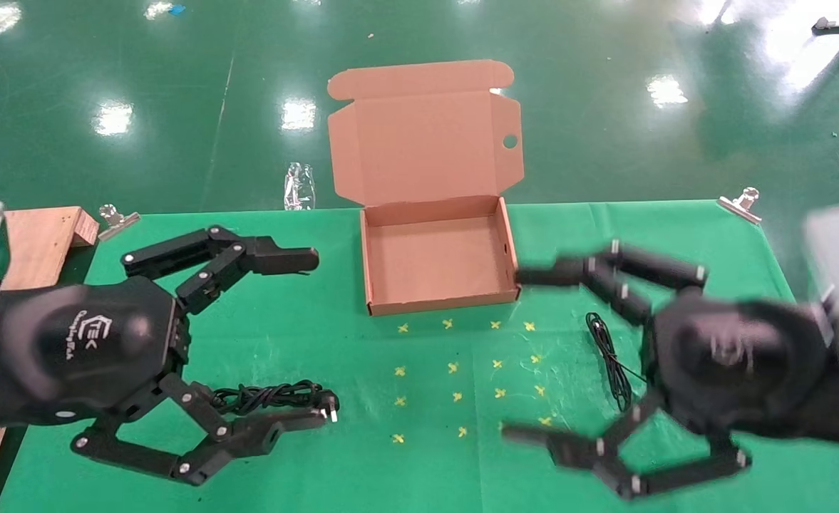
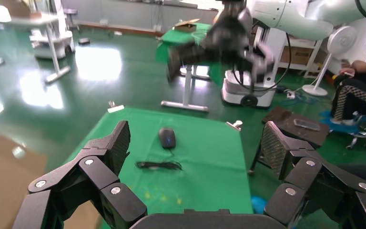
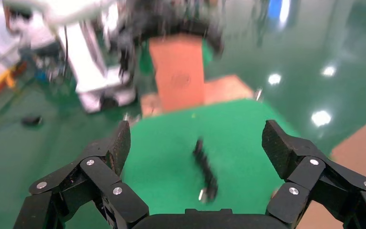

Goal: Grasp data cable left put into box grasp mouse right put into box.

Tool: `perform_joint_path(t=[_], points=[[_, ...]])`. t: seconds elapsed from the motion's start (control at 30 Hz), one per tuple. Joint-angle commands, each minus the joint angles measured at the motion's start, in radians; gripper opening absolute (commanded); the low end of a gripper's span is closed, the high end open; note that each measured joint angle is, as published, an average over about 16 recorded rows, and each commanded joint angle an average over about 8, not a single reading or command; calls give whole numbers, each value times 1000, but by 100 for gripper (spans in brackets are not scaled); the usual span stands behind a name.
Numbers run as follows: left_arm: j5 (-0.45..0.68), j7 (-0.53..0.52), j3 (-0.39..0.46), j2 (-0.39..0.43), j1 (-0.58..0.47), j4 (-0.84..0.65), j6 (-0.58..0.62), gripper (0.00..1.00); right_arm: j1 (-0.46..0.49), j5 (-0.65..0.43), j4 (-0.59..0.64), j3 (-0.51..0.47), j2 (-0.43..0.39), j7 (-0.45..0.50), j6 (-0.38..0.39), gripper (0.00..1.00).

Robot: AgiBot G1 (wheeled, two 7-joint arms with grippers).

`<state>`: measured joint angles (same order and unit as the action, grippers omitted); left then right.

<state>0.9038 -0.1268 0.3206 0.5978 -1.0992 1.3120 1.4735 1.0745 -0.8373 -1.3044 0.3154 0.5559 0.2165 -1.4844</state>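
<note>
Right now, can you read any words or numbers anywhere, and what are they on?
"TEK": white logo on the back of the left pincer.
A smaller white line beside that logo: too small to read.
The box, mouse and right pincer: no readable text.

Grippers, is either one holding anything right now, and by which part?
Nothing is held. The left gripper and right gripper are both open above the table; the data cable lies loose.
</note>
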Motion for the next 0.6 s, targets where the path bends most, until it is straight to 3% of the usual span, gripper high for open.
perform_joint_path(t=[0.03,0.3,0.6], points=[[42,21,9,-8,-3,12,-2,100,1,-43,-8,14,-19,6,-1,100],[465,113,127,18,-71,40,-86,100,-2,-169,-35,47,-89,76,41,100],[825,27,244,133,-52,41,-241,100,-1,-188,-39,53,-93,87,51,100]])
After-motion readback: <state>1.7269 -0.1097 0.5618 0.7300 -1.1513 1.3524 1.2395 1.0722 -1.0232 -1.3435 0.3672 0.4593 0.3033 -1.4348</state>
